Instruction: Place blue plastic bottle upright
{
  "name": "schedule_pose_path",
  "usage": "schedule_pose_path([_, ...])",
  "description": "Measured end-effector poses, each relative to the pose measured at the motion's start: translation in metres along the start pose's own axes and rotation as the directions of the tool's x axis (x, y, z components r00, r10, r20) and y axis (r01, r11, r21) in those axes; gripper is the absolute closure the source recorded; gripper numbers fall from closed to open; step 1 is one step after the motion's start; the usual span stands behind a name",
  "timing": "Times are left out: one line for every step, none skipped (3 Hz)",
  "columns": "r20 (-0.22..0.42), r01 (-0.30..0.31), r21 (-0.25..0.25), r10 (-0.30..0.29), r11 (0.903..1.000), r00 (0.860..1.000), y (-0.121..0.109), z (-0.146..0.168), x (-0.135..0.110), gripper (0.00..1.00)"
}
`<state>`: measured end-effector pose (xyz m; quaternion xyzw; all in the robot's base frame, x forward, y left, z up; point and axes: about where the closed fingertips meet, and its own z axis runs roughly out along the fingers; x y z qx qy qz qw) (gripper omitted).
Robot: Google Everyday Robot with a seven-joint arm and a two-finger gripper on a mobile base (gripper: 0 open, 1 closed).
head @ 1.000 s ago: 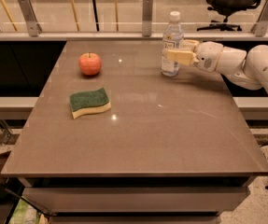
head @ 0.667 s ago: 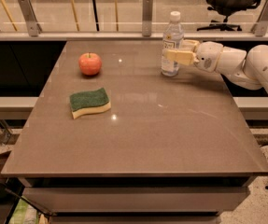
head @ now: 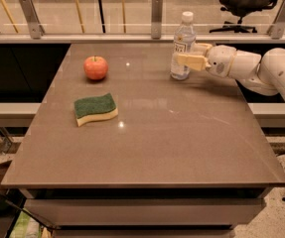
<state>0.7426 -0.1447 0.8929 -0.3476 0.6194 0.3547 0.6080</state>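
Observation:
The blue plastic bottle [head: 182, 36] is a small clear bottle with a white cap and a white label. It stands upright on the brown table [head: 157, 133] near the far right edge. My gripper [head: 185, 54] reaches in from the right at the bottle's lower half. One finger [head: 191, 61] lies across the front of the bottle and the other shows behind it. The gripper is opening around the bottle, whose base rests on the table.
A red apple [head: 96, 67] sits at the far left of the table. A green and yellow sponge [head: 96, 108] lies in front of it. A glass railing with metal posts [head: 156, 11] runs behind the table. My white arm [head: 276, 73] extends past the right edge.

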Motion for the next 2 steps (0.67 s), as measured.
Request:
schedule_pose_path([0.000, 0.000, -0.005, 0.000, 1.0000, 1.000, 0.0015, 0.0031, 0.0000, 0.00])
schedule_pose_path([0.000, 0.000, -0.005, 0.000, 1.0000, 1.000, 0.0016, 0.0032, 0.0000, 0.00])
